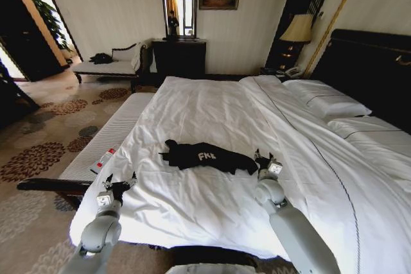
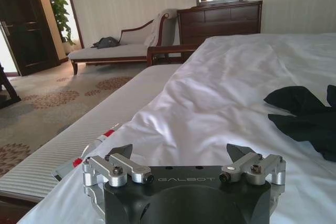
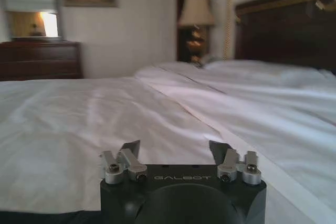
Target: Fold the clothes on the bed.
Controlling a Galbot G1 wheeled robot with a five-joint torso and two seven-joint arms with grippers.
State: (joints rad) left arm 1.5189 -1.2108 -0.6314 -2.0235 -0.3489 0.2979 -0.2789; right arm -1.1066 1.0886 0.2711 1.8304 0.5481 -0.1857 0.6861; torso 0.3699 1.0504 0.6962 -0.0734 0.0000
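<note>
On our left, the left gripper (image 1: pixel 119 183) hovers with jaws spread wide and empty above the near edge of the big white-sheeted bed (image 1: pixel 192 110). The crumpled black soft-fabric T-shirt (image 1: pixel 207 156) lies mid-bed between our arms. Just beside its right end, the right gripper (image 1: pixel 264 159) hangs, jaws likewise parted, holding nothing.

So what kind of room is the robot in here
Most likely a hotel bedroom: a big bed with white bedding and a dark headboard, a bedside lamp, and a chaise by a dresser and mirror.
</note>
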